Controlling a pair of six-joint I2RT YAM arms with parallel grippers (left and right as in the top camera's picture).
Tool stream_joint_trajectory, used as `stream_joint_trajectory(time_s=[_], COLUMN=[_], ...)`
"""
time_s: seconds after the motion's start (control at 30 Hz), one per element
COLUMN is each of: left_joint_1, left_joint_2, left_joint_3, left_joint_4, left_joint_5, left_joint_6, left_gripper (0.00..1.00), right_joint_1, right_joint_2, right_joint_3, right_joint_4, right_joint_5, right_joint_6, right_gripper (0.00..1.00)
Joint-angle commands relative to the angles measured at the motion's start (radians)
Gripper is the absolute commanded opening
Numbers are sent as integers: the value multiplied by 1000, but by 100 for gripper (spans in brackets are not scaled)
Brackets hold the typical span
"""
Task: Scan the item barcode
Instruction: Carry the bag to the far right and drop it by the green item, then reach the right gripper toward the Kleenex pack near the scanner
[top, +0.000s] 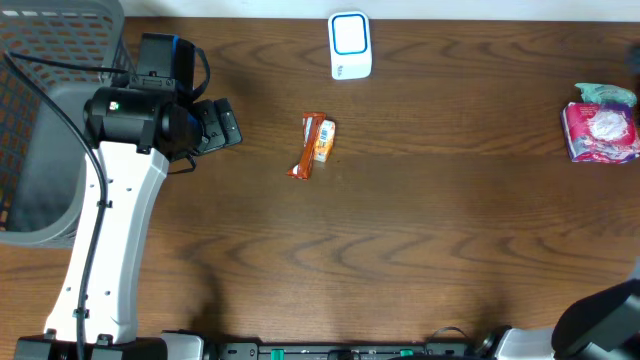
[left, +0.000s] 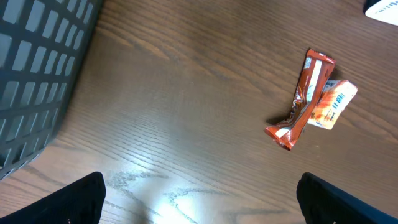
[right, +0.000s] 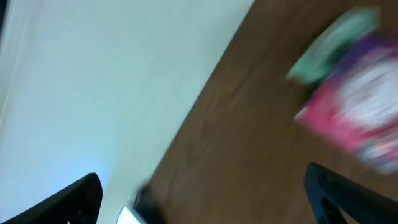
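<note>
Now | snack bar (top: 313, 146) lies ahead of left end effector (top: 234, 125) | untouched

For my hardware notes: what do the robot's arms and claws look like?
The left arm has a white link, black joints, a green light, a blue patch and a black cable. The left claw is black. The right arm shows a dark piece and white parts.

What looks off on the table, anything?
The brown snack bar at the centre looks twisted and crumpled at one end, overlapping a small orange packet whose barcode faces up. The right wrist view is blurred. Nothing looks spilled.
</note>
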Motion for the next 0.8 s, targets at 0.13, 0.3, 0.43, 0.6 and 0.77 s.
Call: stream_joint_trajectory(time_s=[0.13,0.3,0.43,0.6,0.77], left_joint_1=[3,3,3,3,3], left_joint_2=[-9,-9,-9,-9,-9], left_joint_3=[0,0,0,0,0], left_joint_4=[-3,-3,-3,-3,-3], left_joint_5=[-10,-10,-10,-10,-10], left_joint_6=[5,5,5,5,5], left_gripper=[98,98,98,98,98], right_joint_1=[266,437,578,699,797], right_joint_2=[42,95,160,253,329], right_joint_3=[-1,-1,-1,-1,-1], right_joint_4=[-123,-137,-136,-117,-100], right_joint_5=[-88,-64,6,27,27], right_joint_6=[-124,-206,-230,-216,-158], right_gripper=[99,99,99,99,99])
